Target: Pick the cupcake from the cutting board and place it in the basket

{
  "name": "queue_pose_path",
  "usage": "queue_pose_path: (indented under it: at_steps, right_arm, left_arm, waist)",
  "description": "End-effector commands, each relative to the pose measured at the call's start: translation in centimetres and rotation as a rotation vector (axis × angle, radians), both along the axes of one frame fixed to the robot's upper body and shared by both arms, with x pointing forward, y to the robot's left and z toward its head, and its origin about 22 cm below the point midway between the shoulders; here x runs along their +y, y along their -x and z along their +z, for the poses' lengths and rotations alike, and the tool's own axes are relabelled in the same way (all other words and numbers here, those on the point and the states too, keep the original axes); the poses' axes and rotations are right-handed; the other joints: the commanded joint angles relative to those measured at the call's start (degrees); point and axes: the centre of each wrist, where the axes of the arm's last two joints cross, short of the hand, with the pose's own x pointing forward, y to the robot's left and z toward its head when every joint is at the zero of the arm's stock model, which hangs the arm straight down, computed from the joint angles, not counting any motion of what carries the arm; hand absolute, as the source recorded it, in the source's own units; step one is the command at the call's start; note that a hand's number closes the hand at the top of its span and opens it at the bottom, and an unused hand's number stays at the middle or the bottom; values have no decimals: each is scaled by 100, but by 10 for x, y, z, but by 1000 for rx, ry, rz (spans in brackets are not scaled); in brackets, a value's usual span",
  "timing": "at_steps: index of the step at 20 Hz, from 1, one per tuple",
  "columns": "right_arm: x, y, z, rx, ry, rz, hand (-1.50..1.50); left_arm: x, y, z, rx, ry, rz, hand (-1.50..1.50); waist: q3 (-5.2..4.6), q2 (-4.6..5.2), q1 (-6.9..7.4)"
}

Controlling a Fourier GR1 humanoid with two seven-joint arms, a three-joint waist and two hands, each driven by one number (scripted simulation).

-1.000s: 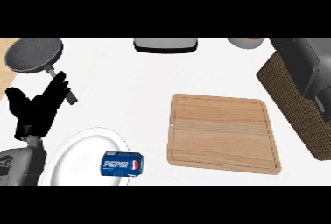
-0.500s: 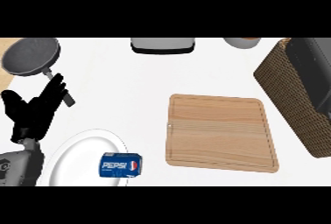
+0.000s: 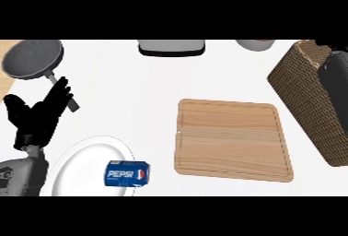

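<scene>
Left hand (image 3: 37, 115): fingers spread, same spot as before.
Basket (image 3: 306, 101): far right, slid slightly left.
Board (image 3: 231, 138): bare.

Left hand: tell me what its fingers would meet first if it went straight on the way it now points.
The left hand, open, points up and to the right. Its fingers would probably meet the frying pan's handle first, then the pan. Depth is unclear, so they may pass above it.

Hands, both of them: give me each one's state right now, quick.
Left black hand: open, fingers straight and raised, resting at the view's left edge, holding nothing.
Right hand: a grey forearm shows over the woven brown basket; black fingers partly in view at the top right corner.
</scene>
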Motion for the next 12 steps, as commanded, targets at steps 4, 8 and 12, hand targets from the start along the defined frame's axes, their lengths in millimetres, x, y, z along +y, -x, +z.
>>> queue_pose_path:
  at_steps: [4, 8, 12]
  right_arm:
    - [-14, 8, 1, -68, -75, -41, -150]
    - [-36, 21, -12, -135, -27, -13, -150]
    - [-31, 19, 15, -338, -72, -81, -150]
  left_arm:
    - [8, 0, 0, -2, 2, 2, 0]
    - [8, 1, 2, -1, 6, -3, 0]
    - [5, -5, -5, -6, 2, 22, 0]
  waist:
    - [0, -4, 27]
    - [5, 13, 53]
    - [-3, -16, -65]
